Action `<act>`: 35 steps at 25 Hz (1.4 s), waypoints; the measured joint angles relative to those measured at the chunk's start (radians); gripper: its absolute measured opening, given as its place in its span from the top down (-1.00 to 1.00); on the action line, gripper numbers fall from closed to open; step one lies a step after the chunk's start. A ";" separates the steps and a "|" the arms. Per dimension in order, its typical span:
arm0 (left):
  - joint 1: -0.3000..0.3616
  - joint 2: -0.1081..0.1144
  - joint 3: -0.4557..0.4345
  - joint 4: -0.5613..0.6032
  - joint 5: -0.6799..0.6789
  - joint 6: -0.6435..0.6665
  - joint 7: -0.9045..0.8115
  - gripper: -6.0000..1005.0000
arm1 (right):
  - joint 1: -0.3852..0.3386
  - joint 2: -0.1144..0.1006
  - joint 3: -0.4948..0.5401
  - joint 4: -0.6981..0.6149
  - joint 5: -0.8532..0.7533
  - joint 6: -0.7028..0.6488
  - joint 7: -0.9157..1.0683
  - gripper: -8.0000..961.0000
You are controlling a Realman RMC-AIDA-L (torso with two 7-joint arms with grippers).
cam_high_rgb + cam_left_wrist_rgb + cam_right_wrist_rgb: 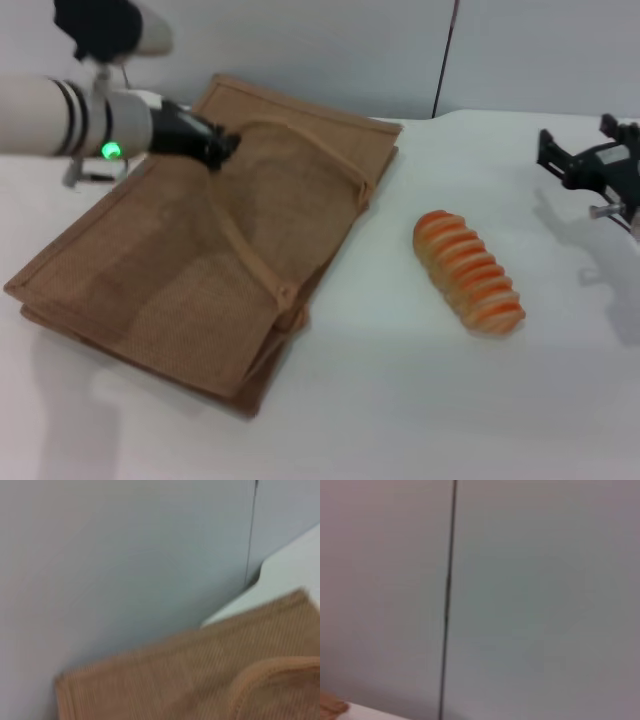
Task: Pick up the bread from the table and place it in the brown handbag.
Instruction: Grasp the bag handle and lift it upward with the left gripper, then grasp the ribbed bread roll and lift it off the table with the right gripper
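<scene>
Nearest the camera, bare white surface (pixel 400 410) fills the foreground. A little farther back, the bread (pixel 468 271) lies flat on that surface at about four o'clock from centre, its ridged length slanting, well apart from both tools. At nine o'clock the brown handbag (pixel 150 270) lies flat, all of it resting on the white surface, a thin loop handle (pixel 250 255) draped across its face. Farther back, the left tool (pixel 222 143) sits over the bag's far part at around ten o'clock; its dark tip is bunched against the weave, and whether the fingers are apart or together I cannot tell. The right tool (pixel 578 160) hangs at two o'clock, cut off by the frame edge, prongs spread apart. Both wrist views show mostly wall.
</scene>
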 joint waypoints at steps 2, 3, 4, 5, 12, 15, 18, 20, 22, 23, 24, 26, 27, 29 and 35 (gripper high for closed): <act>0.028 0.004 -0.002 0.112 0.004 -0.062 -0.058 0.74 | -0.014 -0.005 -0.001 -0.057 -0.003 0.040 -0.004 -0.80; 0.040 0.006 -0.003 0.161 0.006 -0.087 -0.083 0.74 | -0.017 -0.008 -0.001 -0.086 -0.011 0.074 -0.007 -0.80; 0.050 0.007 -0.006 0.203 0.015 -0.111 -0.106 0.74 | -0.019 -0.009 -0.001 -0.111 -0.022 0.106 -0.009 -0.80; 0.062 0.007 -0.008 0.272 0.041 -0.149 -0.143 0.74 | -0.019 -0.013 0.002 -0.140 -0.038 0.152 -0.010 -0.80; 0.088 0.000 0.018 0.493 0.173 -0.301 -0.260 0.74 | -0.071 -0.091 0.030 -0.542 -0.153 0.609 -0.014 -0.81; 0.089 0.000 0.024 0.538 0.169 -0.335 -0.267 0.74 | -0.134 -0.120 0.078 -0.759 -0.219 0.814 -0.026 -0.82; 0.095 -0.001 0.026 0.580 0.165 -0.358 -0.274 0.74 | -0.206 -0.105 0.174 -0.989 -0.271 1.060 -0.123 -0.82; 0.100 -0.002 0.026 0.618 0.167 -0.370 -0.285 0.74 | -0.215 -0.095 0.195 -1.029 -0.271 1.114 -0.151 -0.82; 0.103 -0.002 0.026 0.644 0.172 -0.377 -0.294 0.74 | -0.225 -0.065 0.248 -1.104 -0.268 1.253 -0.211 -0.82; 0.103 -0.002 0.026 0.649 0.173 -0.381 -0.296 0.74 | -0.227 -0.048 0.270 -1.134 -0.268 1.311 -0.236 -0.82; 0.104 -0.001 0.026 0.654 0.173 -0.385 -0.297 0.74 | -0.228 -0.032 0.290 -1.159 -0.268 1.369 -0.264 -0.82; 0.104 0.000 0.027 0.658 0.176 -0.393 -0.297 0.74 | -0.229 -0.006 0.316 -1.205 -0.262 1.466 -0.311 -0.82; 0.104 0.000 0.027 0.660 0.179 -0.398 -0.297 0.74 | -0.228 -0.003 0.320 -1.219 -0.244 1.507 -0.327 -0.82; 0.104 0.000 0.027 0.671 0.185 -0.409 -0.297 0.74 | -0.221 -0.003 0.329 -1.238 -0.183 1.573 -0.361 -0.82; 0.101 0.000 0.027 0.699 0.187 -0.437 -0.303 0.74 | -0.197 -0.004 0.419 -1.175 0.017 1.698 -0.507 -0.82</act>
